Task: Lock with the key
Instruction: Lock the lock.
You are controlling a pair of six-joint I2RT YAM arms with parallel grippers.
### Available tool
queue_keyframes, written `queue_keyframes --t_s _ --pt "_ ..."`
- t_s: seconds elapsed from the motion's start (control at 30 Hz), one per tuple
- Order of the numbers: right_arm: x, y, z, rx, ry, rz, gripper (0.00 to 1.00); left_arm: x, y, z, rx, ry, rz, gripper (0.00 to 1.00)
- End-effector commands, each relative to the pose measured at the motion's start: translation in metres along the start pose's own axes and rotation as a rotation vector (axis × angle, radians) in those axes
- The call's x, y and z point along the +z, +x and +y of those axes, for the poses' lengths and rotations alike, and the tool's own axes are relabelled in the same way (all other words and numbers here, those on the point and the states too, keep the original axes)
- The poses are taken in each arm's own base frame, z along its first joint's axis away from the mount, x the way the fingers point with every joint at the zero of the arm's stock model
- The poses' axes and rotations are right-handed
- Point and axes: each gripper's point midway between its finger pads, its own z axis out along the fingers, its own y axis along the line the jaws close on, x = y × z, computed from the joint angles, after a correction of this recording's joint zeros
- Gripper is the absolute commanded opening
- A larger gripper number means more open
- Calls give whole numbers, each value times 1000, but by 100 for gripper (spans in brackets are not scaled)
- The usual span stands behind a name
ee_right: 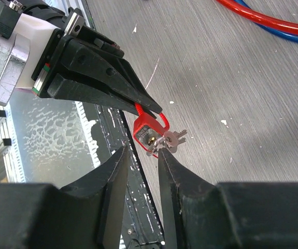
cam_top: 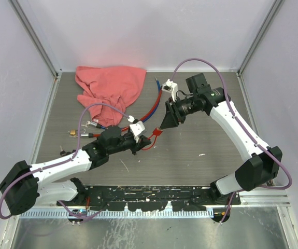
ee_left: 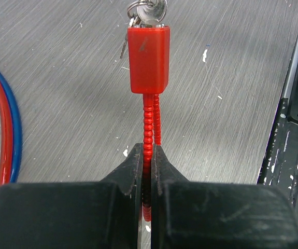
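A red padlock (ee_left: 147, 59) with a ribbed red cable shackle (ee_left: 147, 124) is held well above the table. My left gripper (ee_left: 147, 150) is shut on that shackle, below the lock body. A bunch of silver keys (ee_left: 149, 10) sticks out of the lock's far end. In the right wrist view the padlock (ee_right: 147, 132) and its keys (ee_right: 170, 138) lie just past my right gripper (ee_right: 142, 150). Its jaws stand narrowly apart with nothing between them, and one fingertip (ee_right: 161, 151) is right at the key ring. From above, the two grippers meet at the padlock (cam_top: 156, 133).
A pink towel (cam_top: 110, 91) lies crumpled at the back left. Red and blue cables (cam_top: 151, 111) run across the table from it towards the lock. A small brass fitting (cam_top: 75, 133) sits at the left. A black rail (cam_top: 149, 197) lines the near edge.
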Motion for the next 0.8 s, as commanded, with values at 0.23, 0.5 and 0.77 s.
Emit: queue_keyframes --t_s 0.23,0.5,0.77 --pt "4 -6 2 -43 18 2 32 -1 -41 -2 50 3 -105 0" --pt "8 -1 -6 -47 59 28 33 -2 -43 -2 50 1 -108 0" --pt "10 1 -5 -43 52 33 32 -2 -43 -2 50 -3 -108 0"
